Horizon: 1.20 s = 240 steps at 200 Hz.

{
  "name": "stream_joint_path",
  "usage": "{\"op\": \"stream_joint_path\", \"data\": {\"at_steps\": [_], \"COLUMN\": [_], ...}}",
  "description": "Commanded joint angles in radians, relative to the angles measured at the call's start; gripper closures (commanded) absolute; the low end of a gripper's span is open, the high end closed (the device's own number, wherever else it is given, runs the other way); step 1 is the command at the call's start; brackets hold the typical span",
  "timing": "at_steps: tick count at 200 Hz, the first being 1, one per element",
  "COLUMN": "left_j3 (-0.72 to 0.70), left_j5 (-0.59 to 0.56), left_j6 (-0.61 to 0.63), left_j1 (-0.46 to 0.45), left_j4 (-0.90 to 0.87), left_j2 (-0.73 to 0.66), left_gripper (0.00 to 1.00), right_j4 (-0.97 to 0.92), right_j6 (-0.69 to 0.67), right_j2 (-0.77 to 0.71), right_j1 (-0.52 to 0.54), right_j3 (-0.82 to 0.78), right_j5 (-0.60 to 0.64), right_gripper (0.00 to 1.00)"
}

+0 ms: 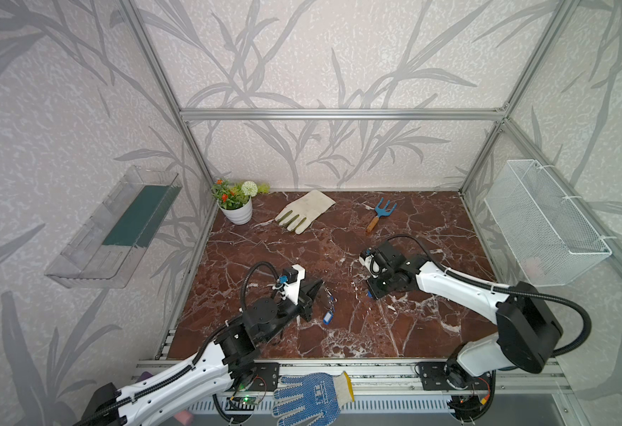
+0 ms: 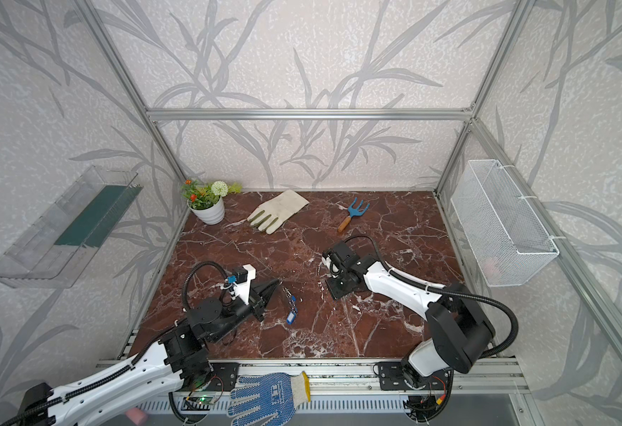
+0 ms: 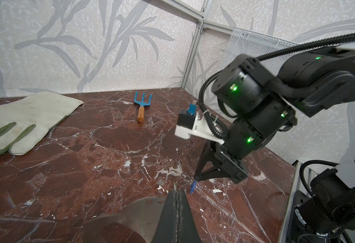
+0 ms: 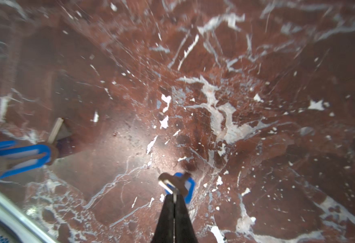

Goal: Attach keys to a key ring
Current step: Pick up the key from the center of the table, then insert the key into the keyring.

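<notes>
**Operator:** Report the left side first.

**Technician:** The left gripper (image 3: 176, 191) is clamped on the flat, thin, silver-grey metal key ring (image 3: 130, 218). The key ring has small holes along its edge. It is held over the glossy red-brown marble-patterned worktop (image 1: 339, 250). Two bright-blue plastic key tags (image 2: 292, 316) sit just beside it and appear already attached.

**Operator:** And the right side?

**Technician:** The right gripper (image 4: 174, 194) is pinched on a further smooth blue key tag (image 4: 190, 186), low over the worktop and well apart from the key ring. Judged remaining: carry this tag across and thread it on.
</notes>
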Motion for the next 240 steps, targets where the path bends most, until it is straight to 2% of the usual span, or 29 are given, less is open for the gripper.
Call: {"op": "stream_joint_path", "data": {"at_steps": [1, 36, 70, 95, 123, 162, 191, 240], "left_j3": [0.001, 0.022, 0.061, 0.094, 0.126, 0.169, 0.186, 0.186], "left_j5": [-0.003, -0.012, -0.010, -0.016, -0.018, -0.017, -0.018, -0.007], "left_j6": [0.026, 0.018, 0.003, 0.003, 0.003, 0.007, 0.013, 0.017], "left_j1": [0.001, 0.000, 0.001, 0.001, 0.001, 0.001, 0.001, 0.001], "left_j4": [0.030, 0.042, 0.033, 0.013, 0.002, -0.017, -0.024, -0.021], "left_j2": [0.009, 0.059, 0.104, 0.134, 0.169, 0.200, 0.210, 0.207], "left_gripper": [1.00, 1.00, 1.00, 1.00, 1.00, 1.00, 1.00, 1.00], "right_j4": [0.063, 0.277, 0.777, 1.091, 1.115, 1.301, 1.384, 1.442], "right_j6": [-0.023, -0.041, -0.035, -0.040, -0.104, -0.152, -0.133, -0.117], "right_j2": [-0.098, -0.262, -0.426, -0.510, -0.529, -0.548, -0.543, -0.538], "right_j1": [-0.003, -0.005, -0.007, -0.007, -0.007, -0.008, -0.009, -0.010], "right_j3": [-0.022, -0.132, -0.390, -0.567, -0.572, -0.617, -0.626, -0.617], "right_j5": [-0.035, -0.098, -0.161, -0.091, -0.115, -0.212, -0.301, -0.365], "right_gripper": [1.00, 1.00, 1.00, 1.00, 1.00, 1.00, 1.00, 1.00]}}
